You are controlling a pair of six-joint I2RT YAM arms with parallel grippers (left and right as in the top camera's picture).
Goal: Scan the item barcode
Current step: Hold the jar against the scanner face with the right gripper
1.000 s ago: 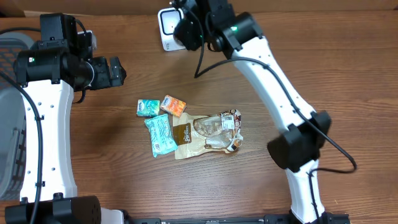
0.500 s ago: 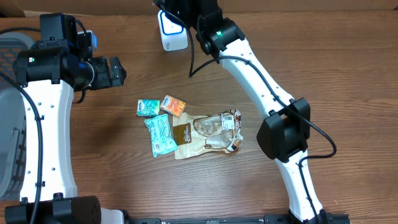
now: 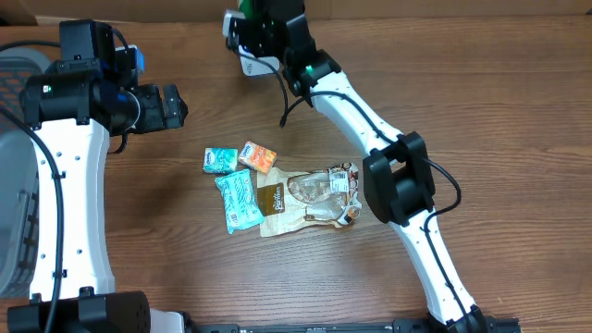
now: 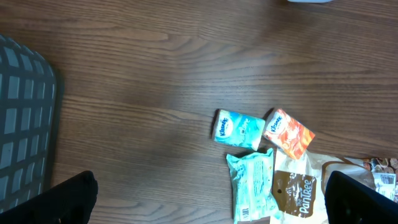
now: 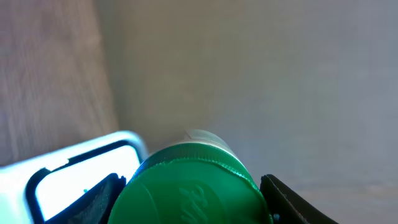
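My right gripper [image 5: 193, 202] is shut on a round container with a green lid [image 5: 193, 183], which fills the space between both black fingers [image 5: 99, 199]. The white scanner [image 5: 68, 174] with its lit window sits just left of and behind the lid. In the overhead view the right gripper [image 3: 254, 20] hangs over the scanner [image 3: 252, 63] at the table's far edge, and the arm hides most of the container. My left gripper [image 3: 171, 106] is open and empty, high over the table's left side.
A small teal tissue pack [image 3: 220, 160], an orange pack [image 3: 258, 157], a teal wipes pouch [image 3: 240, 199] and a brown-and-clear snack bag [image 3: 310, 199] lie mid-table. A grey basket [image 3: 14, 185] stands at the left edge.
The right arm has swung left along the far edge, and its gripper with the container now hangs over the scanner. The left arm has not moved.
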